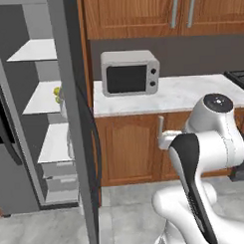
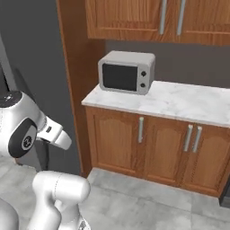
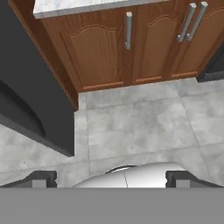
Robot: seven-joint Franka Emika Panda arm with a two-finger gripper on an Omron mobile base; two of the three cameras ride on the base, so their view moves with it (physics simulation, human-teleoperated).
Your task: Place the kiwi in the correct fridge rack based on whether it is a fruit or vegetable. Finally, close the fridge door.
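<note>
Three white fridge racks (image 1: 46, 96) sit stacked between grey walls in our left base view, and on the middle one we see a small yellow-green item, most likely the kiwi (image 1: 57, 92), near the rack's right end, partly hidden behind the edge of the fridge door (image 1: 74, 125). That door stands open, edge-on to us, with its long dark curved handle (image 1: 93, 140) facing the wooden cabinets. Below the racks are grey pull-out drawers (image 1: 58, 176). To the right, a grey microwave (image 1: 129, 72) stands on the marble counter (image 1: 192, 91), well apart from the fridge. Our arm is folded low in front of the cabinets, away from the racks. In the hand view our end effector (image 3: 112, 178) points down at the grey tiled floor (image 3: 140, 127), with the dark fridge door at the left and the cabinet doors (image 3: 113, 43) across the top. Its two fingertips (image 3: 41, 178) stand wide apart near the bottom corners, with nothing between them.
</note>
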